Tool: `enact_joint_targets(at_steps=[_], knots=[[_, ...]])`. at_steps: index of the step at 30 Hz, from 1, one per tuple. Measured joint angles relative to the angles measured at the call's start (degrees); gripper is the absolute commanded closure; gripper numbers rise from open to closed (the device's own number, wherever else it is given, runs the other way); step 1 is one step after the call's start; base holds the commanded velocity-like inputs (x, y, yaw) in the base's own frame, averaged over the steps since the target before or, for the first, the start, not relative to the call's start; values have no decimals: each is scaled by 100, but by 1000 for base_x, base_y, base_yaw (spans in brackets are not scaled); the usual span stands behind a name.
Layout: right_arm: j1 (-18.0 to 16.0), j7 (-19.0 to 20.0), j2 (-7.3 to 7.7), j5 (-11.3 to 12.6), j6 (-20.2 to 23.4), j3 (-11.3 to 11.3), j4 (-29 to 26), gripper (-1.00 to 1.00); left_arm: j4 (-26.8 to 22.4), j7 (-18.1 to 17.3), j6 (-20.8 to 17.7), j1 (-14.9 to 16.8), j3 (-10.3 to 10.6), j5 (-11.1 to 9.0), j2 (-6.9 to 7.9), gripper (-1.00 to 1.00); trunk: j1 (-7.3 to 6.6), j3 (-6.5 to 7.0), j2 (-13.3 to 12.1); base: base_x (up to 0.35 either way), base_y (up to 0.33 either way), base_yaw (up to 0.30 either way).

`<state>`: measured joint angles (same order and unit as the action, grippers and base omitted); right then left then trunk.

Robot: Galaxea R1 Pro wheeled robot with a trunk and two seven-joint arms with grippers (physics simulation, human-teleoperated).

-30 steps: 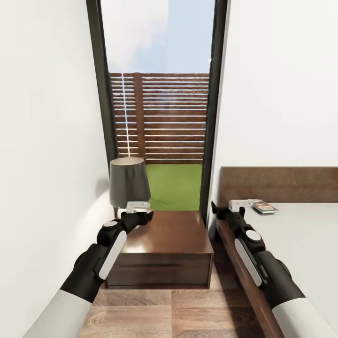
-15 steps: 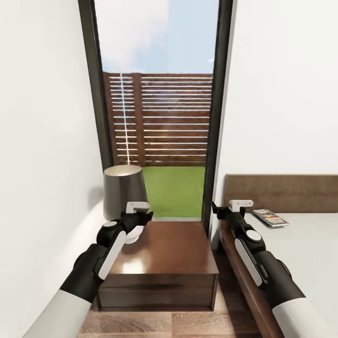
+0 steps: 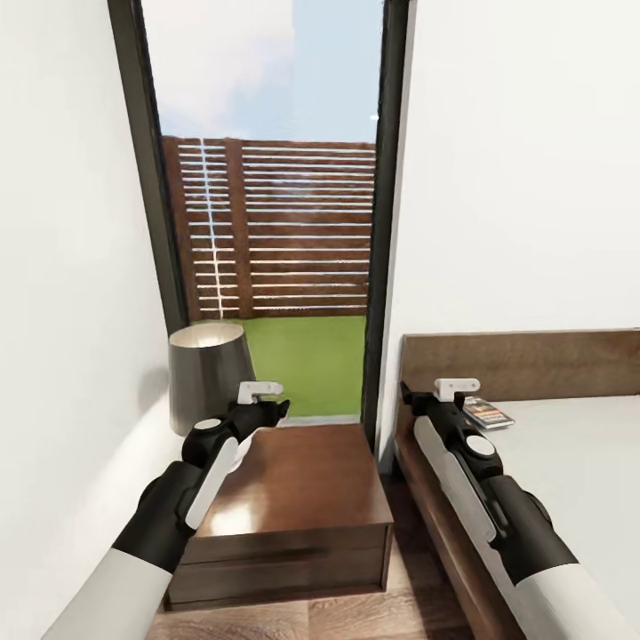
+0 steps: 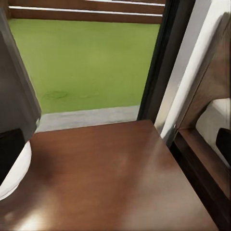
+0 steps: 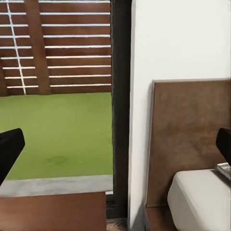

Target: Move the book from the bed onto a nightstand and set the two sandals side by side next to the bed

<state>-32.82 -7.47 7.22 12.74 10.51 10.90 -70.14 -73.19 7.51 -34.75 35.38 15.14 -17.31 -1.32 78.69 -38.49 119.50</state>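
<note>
The book point(image 3: 487, 412) lies flat on the light-grey mattress point(image 3: 569, 462) of the bed, close to its dark headboard point(image 3: 533, 363). My right gripper point(image 3: 425, 400) hovers open over the bed's near corner, just left of the book. The nightstand point(image 3: 298, 484) stands between the white wall and the bed. My left gripper point(image 3: 269, 411) is open above its top, beside the lamp. In the left wrist view the nightstand top point(image 4: 110, 178) lies below the spread fingertips point(image 4: 9, 149). A book edge point(image 5: 224, 170) shows in the right wrist view. The sandals are out of view.
A grey-shaded lamp point(image 3: 209, 373) with a white base point(image 4: 14, 173) occupies the nightstand's left rear corner. Tall dark-framed glass point(image 3: 267, 222) behind shows fence and grass. A white wall point(image 3: 62, 311) is tight on the left. A narrow strip of wood floor point(image 3: 404, 569) separates nightstand and bed.
The whole picture has shifted as the camera moved: nightstand, lamp and bed now sit further left and larger. Both arms keep the same pose, grippers still open.
</note>
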Motion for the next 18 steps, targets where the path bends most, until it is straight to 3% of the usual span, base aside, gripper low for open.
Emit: enact_joint_targets(at_steps=[14, 18], knots=[[0, 1, 0, 0, 0, -4, 0, -100, 3, 1, -16, 0, -6, -15, 7, -100, -308, 251, -562, 36, 2, -264], [0, 4, 1, 0, 0, -5, 0, -100, 5, 2, -18, 0, -8, -25, 7, -100, -398, 323, -722, 181, 71, -227]])
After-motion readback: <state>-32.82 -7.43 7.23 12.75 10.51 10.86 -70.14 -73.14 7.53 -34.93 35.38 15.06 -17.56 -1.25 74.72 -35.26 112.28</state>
